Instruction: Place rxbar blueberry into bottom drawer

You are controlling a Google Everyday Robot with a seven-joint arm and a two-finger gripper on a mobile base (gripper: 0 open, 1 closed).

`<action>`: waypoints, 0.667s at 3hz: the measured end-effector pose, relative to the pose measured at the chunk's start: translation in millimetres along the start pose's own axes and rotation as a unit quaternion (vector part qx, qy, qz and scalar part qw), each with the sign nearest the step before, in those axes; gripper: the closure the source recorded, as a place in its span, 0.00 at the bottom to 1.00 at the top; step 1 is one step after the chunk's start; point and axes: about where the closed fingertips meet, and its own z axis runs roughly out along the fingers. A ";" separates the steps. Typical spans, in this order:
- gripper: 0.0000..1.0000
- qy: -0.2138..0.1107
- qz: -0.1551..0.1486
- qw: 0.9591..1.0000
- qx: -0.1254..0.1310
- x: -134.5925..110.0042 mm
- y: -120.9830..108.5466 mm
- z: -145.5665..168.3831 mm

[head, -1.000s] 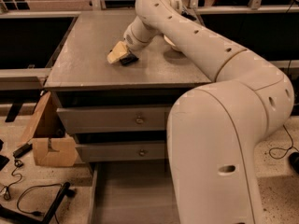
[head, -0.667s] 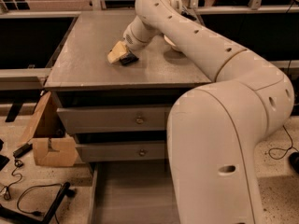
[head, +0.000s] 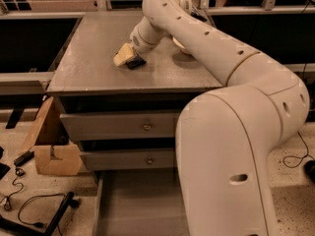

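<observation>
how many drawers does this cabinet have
3. The top drawer and middle drawer are shut; the bottom drawer is pulled open, partly hidden by the arm. The gripper is down at the cabinet top.

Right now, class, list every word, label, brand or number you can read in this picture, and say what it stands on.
None can be read.
Small dark object at the gripper, on the cabinet top: any lettering is too blurred to read.
Upper drawer fronts, bottom drawer, cardboard box: no print shows.
</observation>
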 end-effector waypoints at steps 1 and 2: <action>1.00 0.000 0.000 1.000 0.000 -5.3 0.2 -6.7; 1.00 0.000 0.000 1.000 0.000 -14.7 0.5 -18.4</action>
